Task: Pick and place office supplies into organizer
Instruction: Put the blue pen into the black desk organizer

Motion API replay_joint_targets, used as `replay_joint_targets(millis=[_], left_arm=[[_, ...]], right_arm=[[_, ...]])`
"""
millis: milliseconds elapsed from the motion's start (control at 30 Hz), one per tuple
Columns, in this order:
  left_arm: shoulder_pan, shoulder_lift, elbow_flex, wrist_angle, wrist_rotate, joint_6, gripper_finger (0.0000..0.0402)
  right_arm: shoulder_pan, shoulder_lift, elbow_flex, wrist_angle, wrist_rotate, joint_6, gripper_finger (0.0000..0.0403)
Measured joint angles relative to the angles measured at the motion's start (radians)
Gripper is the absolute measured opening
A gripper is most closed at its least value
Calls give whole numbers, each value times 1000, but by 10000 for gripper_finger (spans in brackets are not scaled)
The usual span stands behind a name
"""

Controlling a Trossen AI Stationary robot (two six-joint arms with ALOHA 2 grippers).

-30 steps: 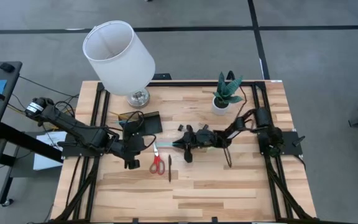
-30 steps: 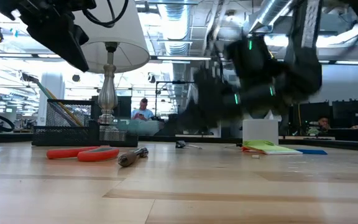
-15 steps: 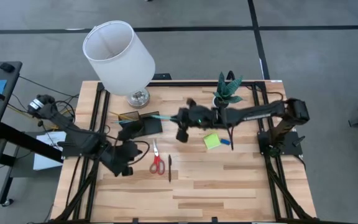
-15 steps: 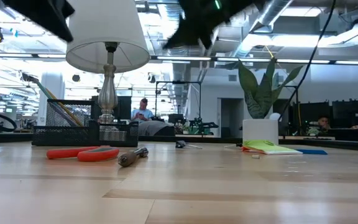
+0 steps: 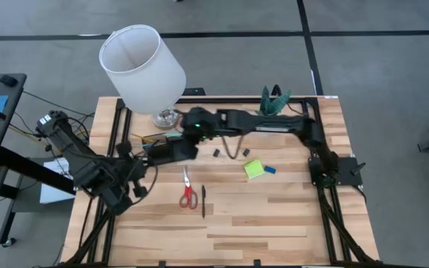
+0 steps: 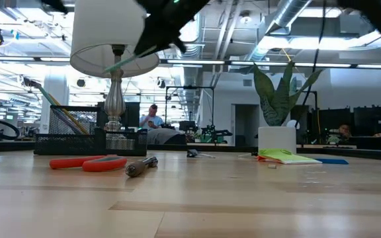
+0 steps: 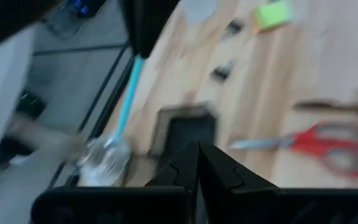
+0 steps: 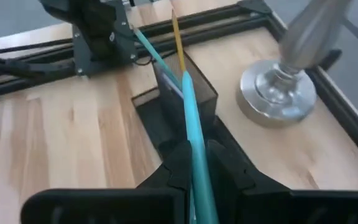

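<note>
My right gripper (image 5: 192, 131) reaches across from the right and hovers above the organizer (image 5: 171, 150), shut on a light-blue pen (image 8: 188, 109). The organizer (image 8: 179, 99) is a black mesh tray; a yellow pencil (image 8: 178, 43) stands in it. Red-handled scissors (image 5: 188, 192) and a black pen (image 5: 203, 201) lie flat on the table's near middle. The lime sticky pad (image 5: 254, 169), the blue eraser (image 5: 269, 170) and two binder clips (image 5: 217, 152) lie to the right. My left gripper (image 7: 197, 163) is shut on nothing, drawn back near the left edge (image 5: 125, 195). My right gripper pinches the light-blue pen between its two fingers at the pen's rear part (image 8: 196, 163). The pen (image 6: 127, 59) runs along the fingers and sticks out ahead of them. It is lifted clear and slopes down toward the organizer.
A white-shaded lamp (image 5: 141, 67) with a silver base (image 8: 278, 93) stands just beyond the organizer. The potted plant (image 5: 272, 104) sits at the far right, partly behind my right arm. Bare wood lies along the table's near side.
My right gripper has risen from the table's middle and swung left and far to above the organizer, carrying the light-blue pen. That uncovered the sticky pad and eraser. My left arm has risen and drawn back a little to the left.
</note>
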Motion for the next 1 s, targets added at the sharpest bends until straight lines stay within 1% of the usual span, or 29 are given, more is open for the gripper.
replay_joint_targets(millis=[67, 100, 133, 233, 300, 433, 567, 633, 767, 867, 933, 1000], left_arm=[[-15, 0, -3, -142, 20, -138, 0], [-20, -2, -12, -168, 32, -203, 0], [-24, -4, -22, -161, 45, -221, 0], [-42, -32, -50, -134, 57, -189, 0], [-53, -33, -60, -157, 57, -212, 0], [-55, -32, -79, -158, 70, -225, 0], [-58, -23, -82, -154, 84, -242, 0], [-57, -24, -82, -157, 84, -239, 0], [-57, -24, -82, -157, 86, -240, 0], [-57, -23, -82, -156, 89, -244, 0], [-57, -23, -82, -149, 91, -245, 0], [-57, -23, -82, -134, 91, -246, 0]], right_arm=[[-8, 64, 82, 2, -40, -11, 28], [-12, 95, 124, 2, -60, -15, 28], [-14, 127, 166, -2, -75, -16, 28], [-27, 222, 290, -65, -87, -16, 28], [-36, 238, 268, -38, -96, -11, 28], [-71, 260, 269, -55, -147, 25, 28], [-98, 267, 266, -46, -168, 26, 29], [-101, 265, 267, -31, -181, 26, 29], [-103, 264, 267, -26, -248, 34, 29], [-94, 287, 272, -21, -249, 40, 29], [-95, 299, 269, -52, -260, 38, 29], [-96, 302, 282, -31, -266, 41, 29]])
